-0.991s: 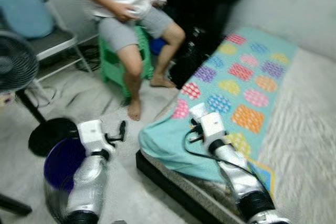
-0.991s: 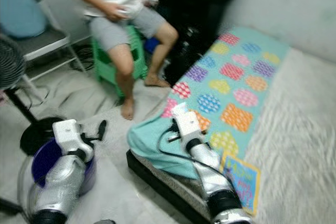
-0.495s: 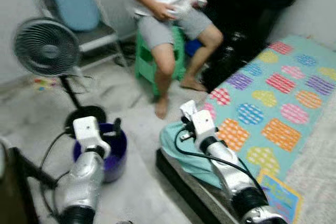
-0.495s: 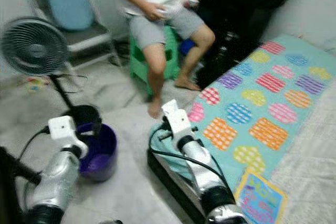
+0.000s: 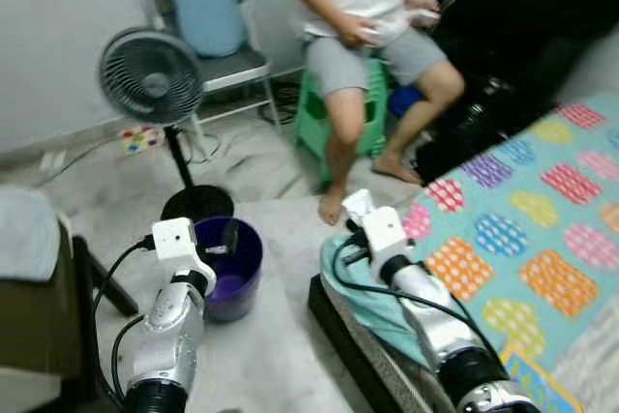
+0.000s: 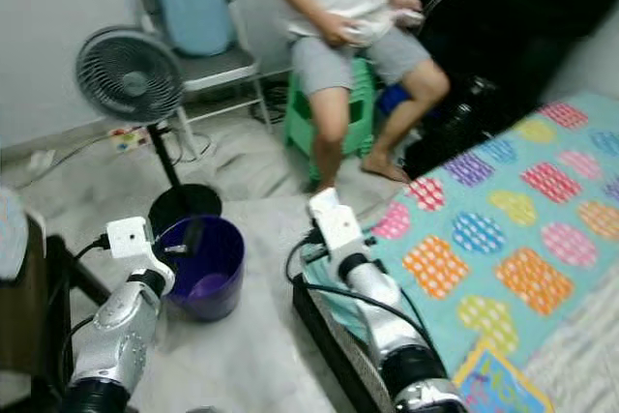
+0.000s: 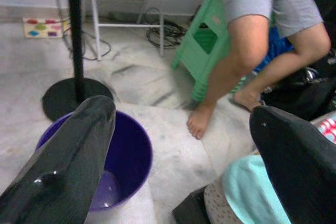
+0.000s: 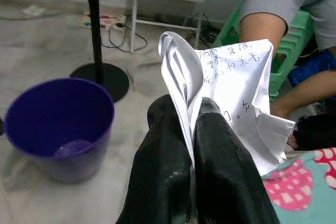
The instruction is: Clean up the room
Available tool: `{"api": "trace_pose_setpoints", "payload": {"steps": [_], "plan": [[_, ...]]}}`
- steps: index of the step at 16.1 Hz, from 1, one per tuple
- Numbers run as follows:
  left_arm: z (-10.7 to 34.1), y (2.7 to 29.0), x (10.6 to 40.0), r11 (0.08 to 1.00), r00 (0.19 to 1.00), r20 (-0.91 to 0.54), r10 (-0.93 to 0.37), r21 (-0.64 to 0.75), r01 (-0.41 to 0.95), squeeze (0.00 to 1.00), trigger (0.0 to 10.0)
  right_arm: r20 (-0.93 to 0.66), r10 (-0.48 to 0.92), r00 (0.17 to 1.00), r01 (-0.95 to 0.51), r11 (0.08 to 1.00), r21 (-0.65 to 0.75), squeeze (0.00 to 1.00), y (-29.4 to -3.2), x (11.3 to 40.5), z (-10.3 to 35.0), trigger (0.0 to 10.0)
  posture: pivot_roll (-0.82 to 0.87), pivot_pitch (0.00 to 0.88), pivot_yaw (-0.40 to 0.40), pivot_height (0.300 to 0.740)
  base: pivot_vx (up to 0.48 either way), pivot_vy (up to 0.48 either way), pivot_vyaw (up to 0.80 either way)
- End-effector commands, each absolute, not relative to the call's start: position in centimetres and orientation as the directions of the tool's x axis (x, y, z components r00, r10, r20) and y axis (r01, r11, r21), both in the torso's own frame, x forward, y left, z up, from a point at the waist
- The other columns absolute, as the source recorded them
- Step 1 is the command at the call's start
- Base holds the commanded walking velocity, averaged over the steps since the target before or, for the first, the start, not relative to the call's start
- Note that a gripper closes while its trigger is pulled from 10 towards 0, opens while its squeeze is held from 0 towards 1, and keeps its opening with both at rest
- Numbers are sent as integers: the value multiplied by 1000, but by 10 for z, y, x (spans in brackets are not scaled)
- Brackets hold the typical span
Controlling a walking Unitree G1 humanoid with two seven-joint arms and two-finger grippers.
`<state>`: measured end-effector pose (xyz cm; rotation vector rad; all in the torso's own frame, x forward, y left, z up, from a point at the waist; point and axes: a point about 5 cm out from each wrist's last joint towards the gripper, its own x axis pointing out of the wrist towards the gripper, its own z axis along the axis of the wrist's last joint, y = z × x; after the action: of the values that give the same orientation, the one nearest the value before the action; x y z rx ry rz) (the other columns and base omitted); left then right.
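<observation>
Grippers: two; left gripper [image 7: 178, 145] has its two black fingers [image 7: 68, 161] spread wide with nothing between them; right gripper [image 8: 193, 124] has its fingers pressed together, pinching a crumpled sheet of white paper [image 8: 231, 87] with handwriting on it.
Paper: one sheet; it stands up out of the right gripper's fingertips, held above the edge of the mattress.
Bucket: one purple bucket [image 5: 232, 263] on the floor; just below and ahead of the left gripper, and to the left of the right gripper, apart from it; it is empty, its bottom only catches the light.
Fan: one pedestal fan [image 5: 152, 76]; its round black base [image 5: 196, 205] sits just beyond the bucket, further from both grippers.
Seats: one folding chair [image 5: 227, 65] with a blue cloth over its back, behind the fan; one green stool [image 5: 311, 118] with a person [image 5: 372, 26] sitting on it, bare feet on the floor ahead of the right gripper.
Surface: pale marbled floor [image 5: 116, 200]; a low mattress under a teal sheet [image 5: 522, 229] with coloured patches lies to the right of the right gripper; a power strip [image 5: 138, 138] and cables lie by the wall.
Change: against the earlier frames the head camera has turned left; the fan, chair and bucket now sit nearer the middle and less of the mattress shows; the picture is sharper.
</observation>
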<state>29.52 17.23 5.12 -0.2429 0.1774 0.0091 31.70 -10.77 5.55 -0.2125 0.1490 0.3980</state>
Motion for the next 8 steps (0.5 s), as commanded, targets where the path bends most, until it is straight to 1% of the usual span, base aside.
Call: {"api": "trace_pose_setpoints", "payload": {"steps": [1,8], "plan": [[52,177,294,973,985,-172,-5,-228,-35,0,10000,-171,392,904,-420,891,-173,0,-99,317,58,10000,-106,35,-51,740,0,0,769],[51,178,291,973,984,-178,-6,-228,-35,0,10000,-179,391,903,-419,892,-167,0,-98,315,56,10000,-103,48,-51,740,0,0,773]]}}
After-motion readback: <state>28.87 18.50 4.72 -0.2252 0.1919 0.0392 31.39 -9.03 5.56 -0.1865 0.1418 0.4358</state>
